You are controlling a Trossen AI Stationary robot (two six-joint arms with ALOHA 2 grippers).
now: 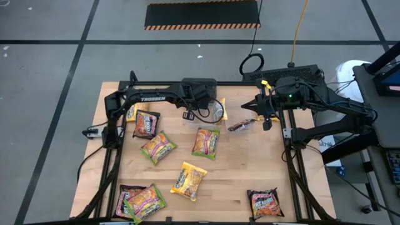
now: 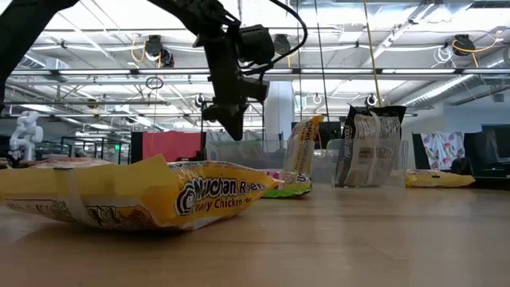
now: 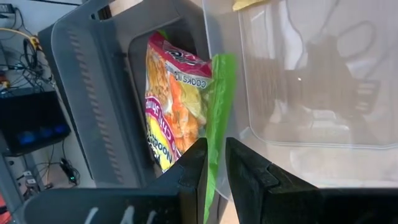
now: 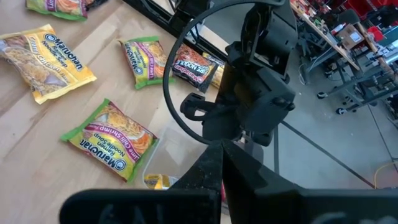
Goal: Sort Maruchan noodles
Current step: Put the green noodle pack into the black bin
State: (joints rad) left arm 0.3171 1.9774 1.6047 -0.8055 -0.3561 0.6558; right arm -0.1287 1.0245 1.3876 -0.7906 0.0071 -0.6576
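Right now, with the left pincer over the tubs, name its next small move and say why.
Probably open the left pincer wider and back away. Its fingers are part open around the edge of a green-edged Maruchan packet that hangs down inside the dark grey box, beside the clear plastic tub. The packet looks already in place.

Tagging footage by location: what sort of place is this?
Probably a robotics lab in an open industrial hall: exposed ceiling trusses and hanging cables overhead, black-and-yellow hazard-striped floor mat, and a pale wooden worktable framed by two dark arms.
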